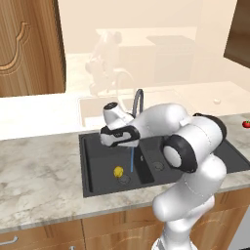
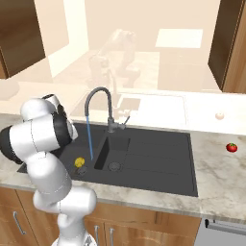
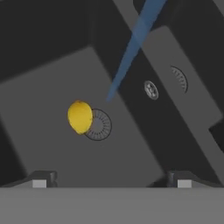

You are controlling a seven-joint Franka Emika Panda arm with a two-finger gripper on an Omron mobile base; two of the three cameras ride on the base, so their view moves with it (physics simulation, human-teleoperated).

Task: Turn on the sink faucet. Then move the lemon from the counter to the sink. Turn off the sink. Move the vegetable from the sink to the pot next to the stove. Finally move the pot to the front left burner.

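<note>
The gripper [image 3: 112,178] hangs with its jaws spread wide and nothing between them, its two dark tips [image 3: 42,178] showing at the bottom of the hand view, looking down into the sink [image 1: 93,183]. Straight ahead of the tips, a little toward the left one, lies the lemon [image 3: 80,117] on the floor of the left basin, touching the rim of the round drain [image 3: 99,124] and partly overlapping it; its long axis runs roughly up and down in the hand view, so across the line joining the two tips. The lemon is well below the fingers, not between them. Water [image 3: 133,48] falls in a thin blue stream just beyond the lemon, landing on the basin floor near the drain, so the tap is running and the lemon is already in the sink. Judging by the task, the next step is to shut the water off, and the relation that matters is therefore hand to lever, not hand to lemon. In the left base view the hand [image 1: 117,136] sits over the left basin, just in front of the faucet [image 1: 138,100] and lower than the top of its arch. The right base view shows the faucet's small lever [image 2: 124,120] sticking out from the base on the far side from the lemon, toward the tomato [image 2: 232,147]. The hand would likely have to rise and swing back past the stream to reach it.
</note>
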